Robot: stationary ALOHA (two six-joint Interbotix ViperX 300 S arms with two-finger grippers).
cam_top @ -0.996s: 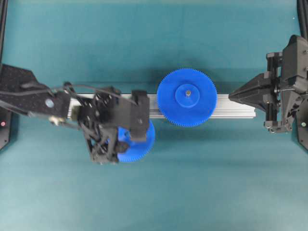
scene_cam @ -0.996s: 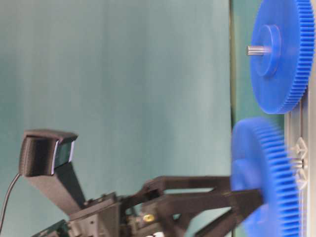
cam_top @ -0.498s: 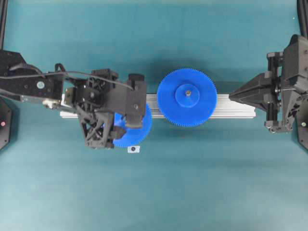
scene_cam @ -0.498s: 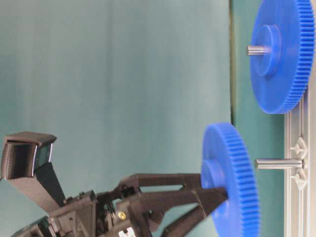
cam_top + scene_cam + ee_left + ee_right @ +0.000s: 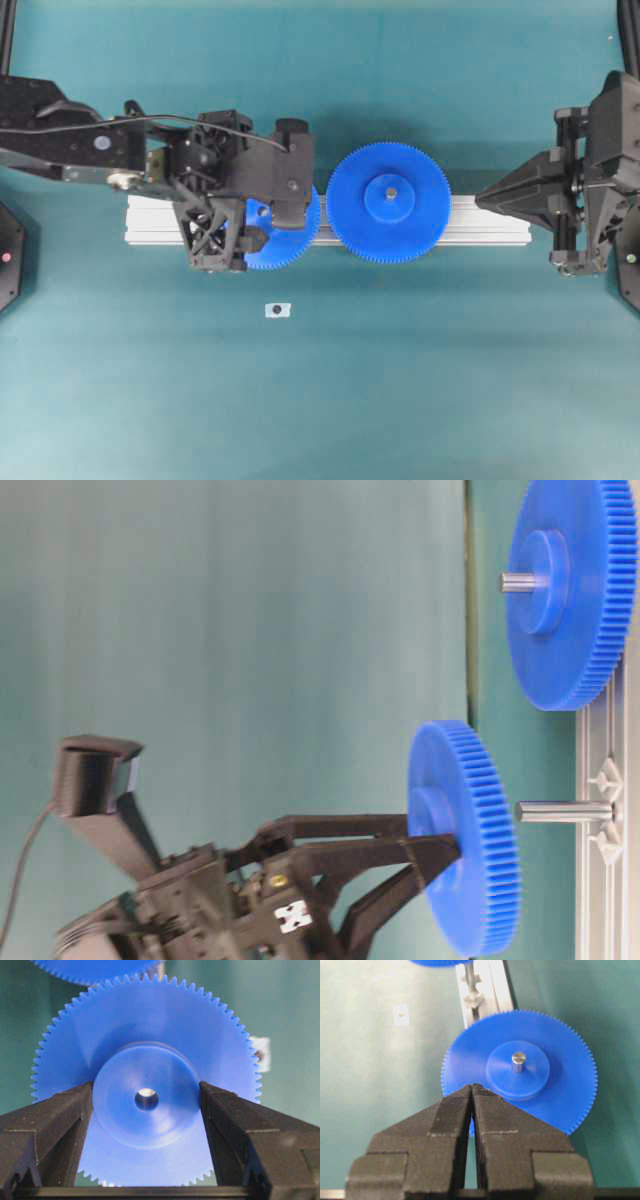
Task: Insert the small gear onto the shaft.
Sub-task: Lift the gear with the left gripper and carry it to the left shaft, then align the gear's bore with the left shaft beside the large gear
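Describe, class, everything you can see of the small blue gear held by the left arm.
The small gear is a blue plastic disc with fine teeth round its rim, a raised round hub and a small centre hole. The left gripper clamps the hub, one black finger on each side. In the table-level view the gear hangs clear of the tip of the bare shaft, not yet on it. From overhead it lies over the aluminium rail, beside the larger gear.

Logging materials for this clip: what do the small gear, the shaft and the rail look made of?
Small gear: apparently moulded plastic, uniform blue with a soft satin sheen and crisp teeth.
Shaft: looks like metal, a grey cylinder with a bright lengthwise highlight.
Rail: probably extruded aluminium, pale silver with lengthwise grooves.
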